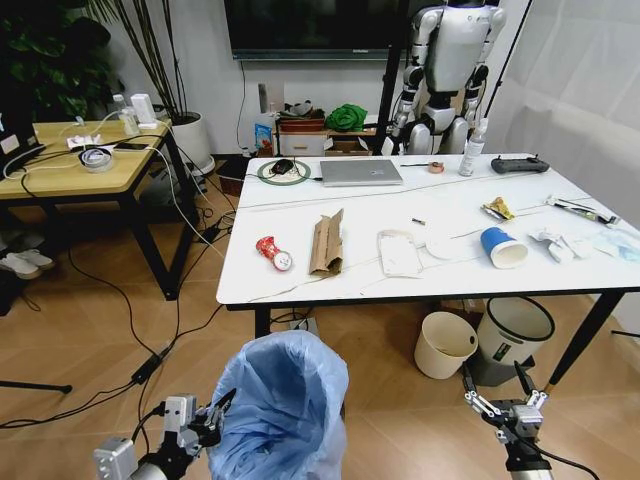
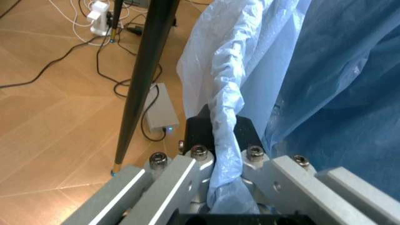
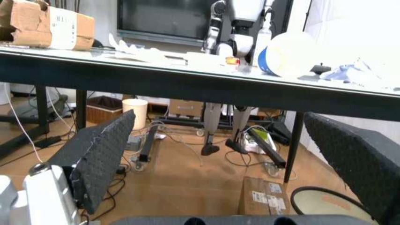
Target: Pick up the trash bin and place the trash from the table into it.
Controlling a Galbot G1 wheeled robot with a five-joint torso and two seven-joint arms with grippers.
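Nearest to me, low in my head view, my left end effector (image 1: 215, 420) grips the bin (image 1: 282, 405) by its bag: in the left wrist view my fingers (image 2: 247, 138) are closed tight on a twisted fold of the light-blue bag (image 2: 228, 93), pinched between the black pads. The bin hangs in front of my torso, this side of the tabletop (image 1: 370, 285) and short of its near edge, its open mouth facing up.

On the tabletop, from my left: a crushed red can (image 1: 272, 252) lies near the front edge, and just beside it a torn strip of brown cardboard (image 1: 327, 243). Next comes a flat white wrapper (image 1: 399, 252), then a blue paper cup (image 1: 502, 247) tipped on its side with its mouth toward me. Behind the cup sits a yellow snack wrapper (image 1: 498, 209). Farther right, white wrappers and tissues (image 1: 558, 243) are scattered toward the edge. At the back of the tabletop a silver laptop (image 1: 360, 172) lies closed, with a black controller (image 1: 519, 165) well to its right.

Under the tabletop's right side stand a cream bucket (image 1: 444, 344) and a white round bin with a dark base (image 1: 512, 336), touching or nearly so.

My right end effector (image 1: 503, 400) hangs low at my right, below tabletop height, with its two dark pads (image 3: 100, 159) spread wide and nothing between them.
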